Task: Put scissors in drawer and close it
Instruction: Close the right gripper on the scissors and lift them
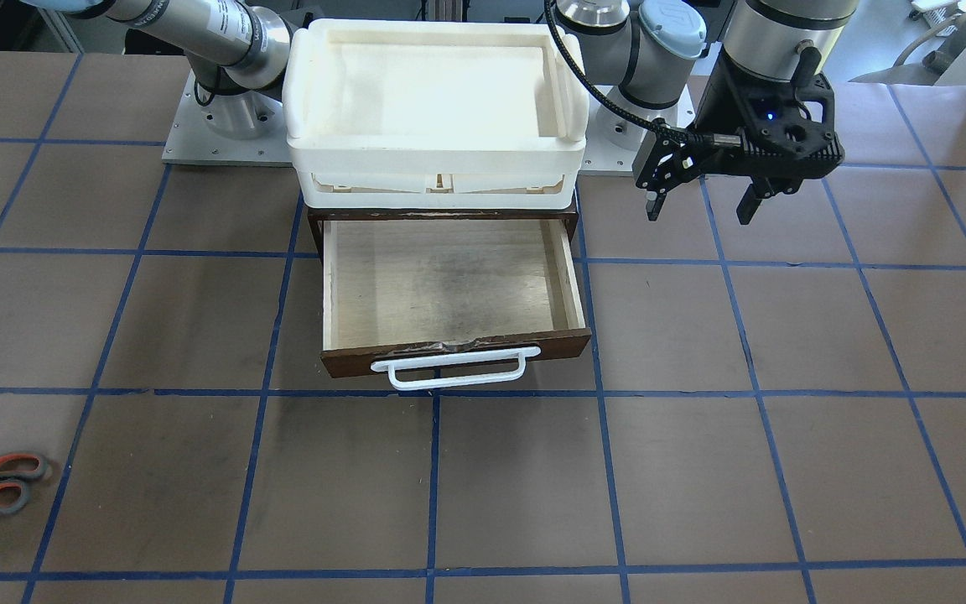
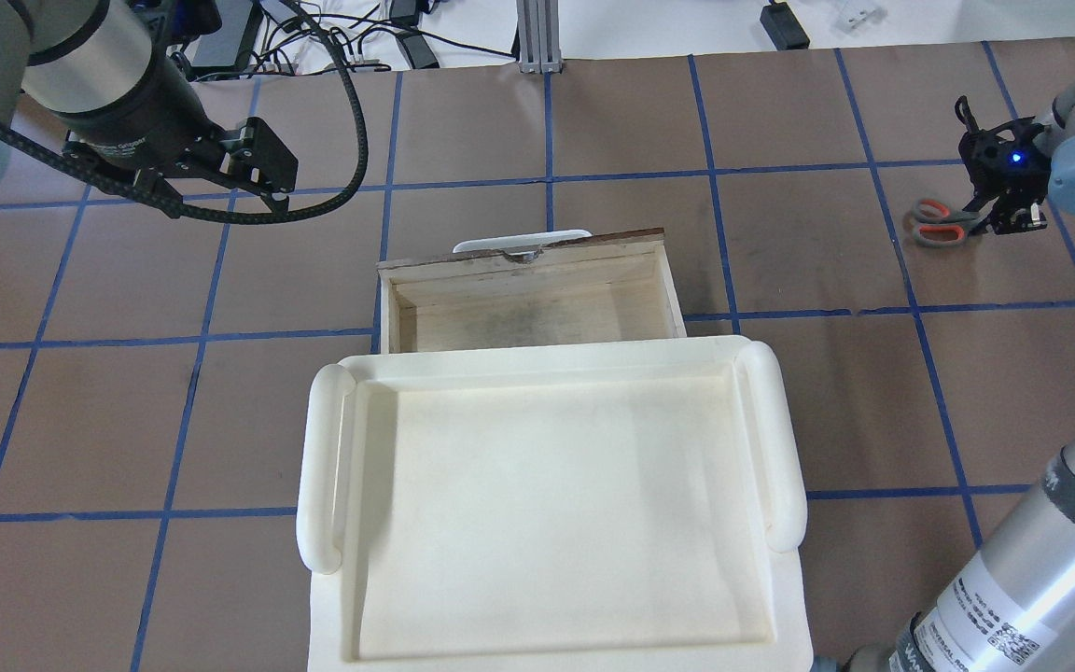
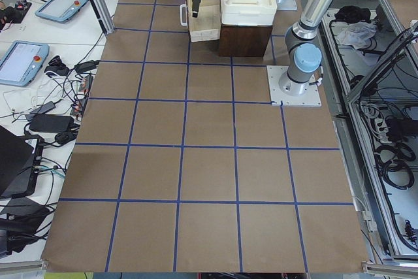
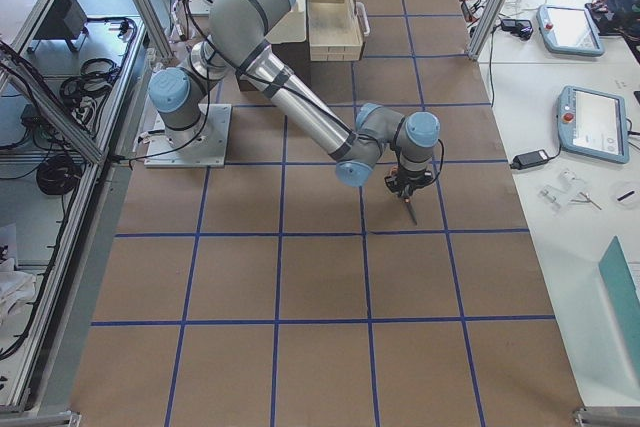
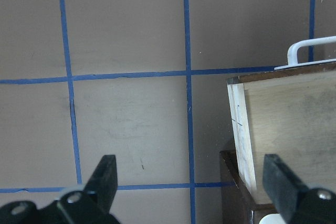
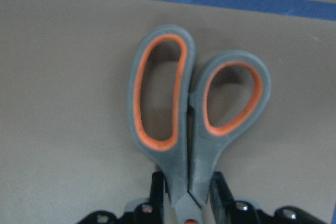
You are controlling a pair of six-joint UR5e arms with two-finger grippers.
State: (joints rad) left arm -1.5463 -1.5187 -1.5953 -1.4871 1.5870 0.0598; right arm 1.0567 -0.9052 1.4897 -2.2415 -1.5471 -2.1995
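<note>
Scissors (image 6: 189,119) pinched at neck by right gripper (image 6: 187,203)
Handles point straight ahead; drawer (image 1: 449,277) lies well apart, left gripper (image 1: 700,210) spread wide beside it

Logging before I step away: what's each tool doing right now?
Left tool: open, empty.
Right tool: shut on the scissors.

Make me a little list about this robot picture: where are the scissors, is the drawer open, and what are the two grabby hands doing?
scissors: far from the drawer, on the robot's right side, blades closed
drawer: pulled open, nothing inside
right gripper: shut on the scissors just below the handle loops
left gripper: open, empty, above the table beside the drawer
white tray: sits above the drawer, nothing in it
</note>
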